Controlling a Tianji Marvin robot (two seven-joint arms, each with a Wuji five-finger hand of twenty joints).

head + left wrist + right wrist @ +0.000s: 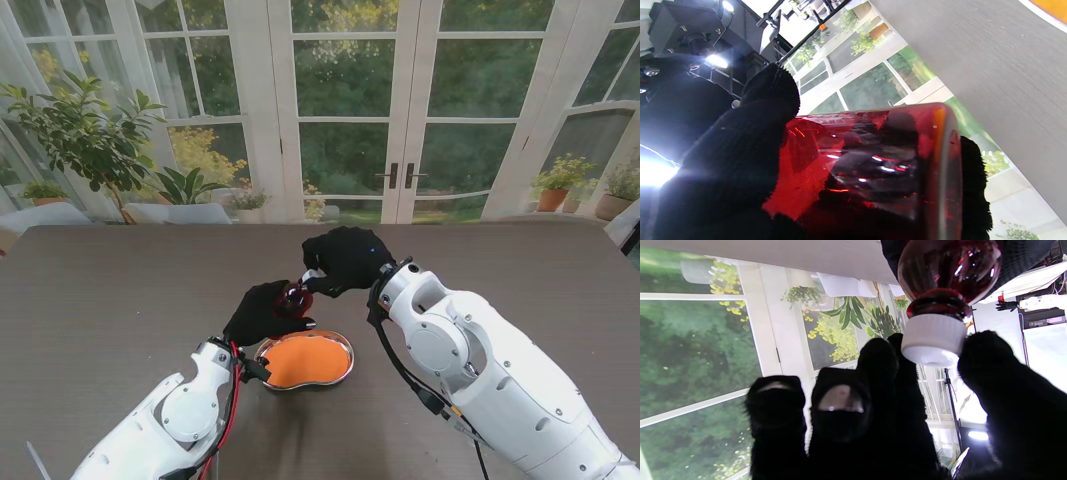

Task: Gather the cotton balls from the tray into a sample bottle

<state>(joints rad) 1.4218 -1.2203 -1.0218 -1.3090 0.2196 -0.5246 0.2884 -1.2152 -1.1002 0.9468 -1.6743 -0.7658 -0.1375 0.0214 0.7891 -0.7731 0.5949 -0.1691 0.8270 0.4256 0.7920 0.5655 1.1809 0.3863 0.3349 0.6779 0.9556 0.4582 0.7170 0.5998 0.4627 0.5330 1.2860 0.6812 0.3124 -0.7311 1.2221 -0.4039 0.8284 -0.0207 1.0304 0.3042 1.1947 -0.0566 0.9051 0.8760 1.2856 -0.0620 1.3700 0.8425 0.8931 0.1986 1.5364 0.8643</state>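
Observation:
My left hand (pixel 262 313) is shut on a red see-through sample bottle (pixel 294 298), held tilted above the table just beyond the tray. In the left wrist view the bottle (pixel 873 166) fills the frame between gloved fingers (pixel 740 150). My right hand (pixel 347 259) reaches in from the far right, its thumb and fingers pinched on the bottle's white cap (pixel 312 274). The right wrist view shows the cap (pixel 933 340) on the bottle's neck (pixel 948 270), a fingertip (pixel 878 360) on one side and the thumb on the other. The orange kidney-shaped tray (pixel 305 360) lies nearer to me; I make out no cotton balls on it.
The dark brown table (pixel 120 290) stretches to both sides. Glass doors and potted plants (pixel 85 135) stand beyond its far edge. A corner of the tray (pixel 1053 6) shows in the left wrist view.

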